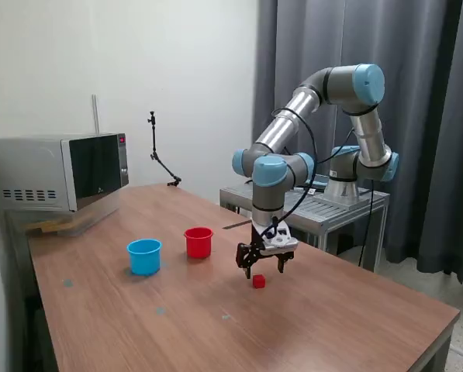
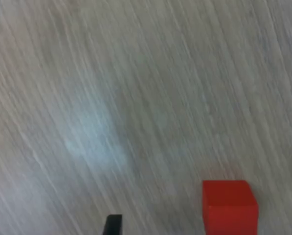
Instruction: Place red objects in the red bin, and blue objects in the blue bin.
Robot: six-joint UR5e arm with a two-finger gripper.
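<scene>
hand [image 1: 262,266] open, hovering just above red cube [image 1: 258,282], fingers straddling it.

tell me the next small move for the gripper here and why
Probably lower straight down around the red cube and close. The gripper hangs open just above it, and in the wrist view the cube sits on the table between the fingertips, not yet gripped. The red cup comes after.
</scene>
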